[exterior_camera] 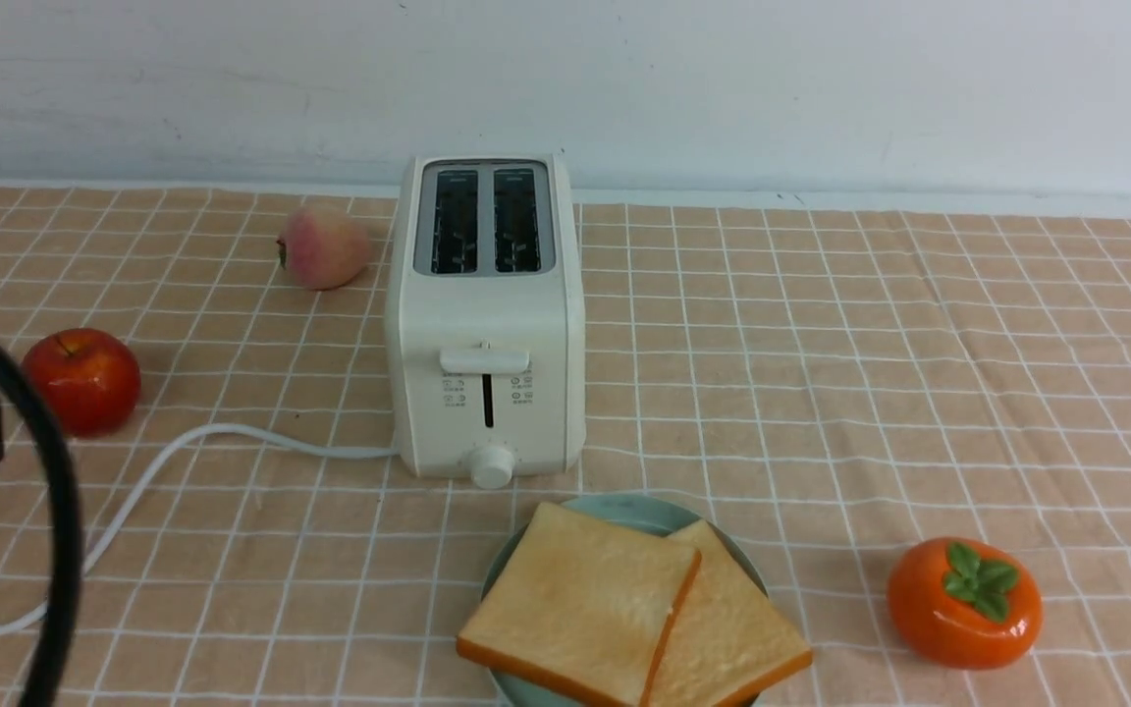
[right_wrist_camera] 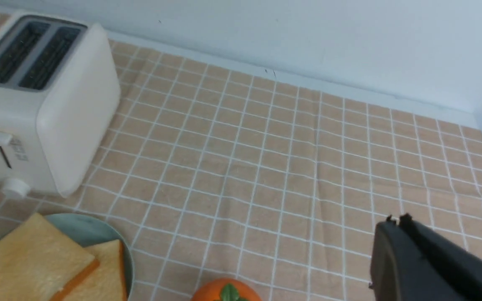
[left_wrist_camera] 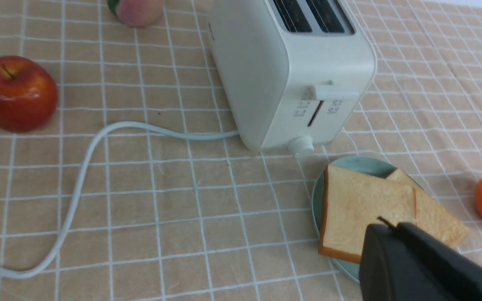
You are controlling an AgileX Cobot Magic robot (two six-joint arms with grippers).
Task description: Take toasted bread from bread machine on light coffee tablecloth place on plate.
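Toasted bread (exterior_camera: pixel 580 604) lies overlapped on the plate (exterior_camera: pixel 624 511) — left pincer (left_wrist_camera: pixel 386 225) and right pincer (right_wrist_camera: pixel 396 220) both closed, empty.

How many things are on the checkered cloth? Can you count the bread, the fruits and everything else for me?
toast slices: 2
toaster: 1
plate: 1
fruits: 3 (red apple, peach, orange persimmon)
Total: 7
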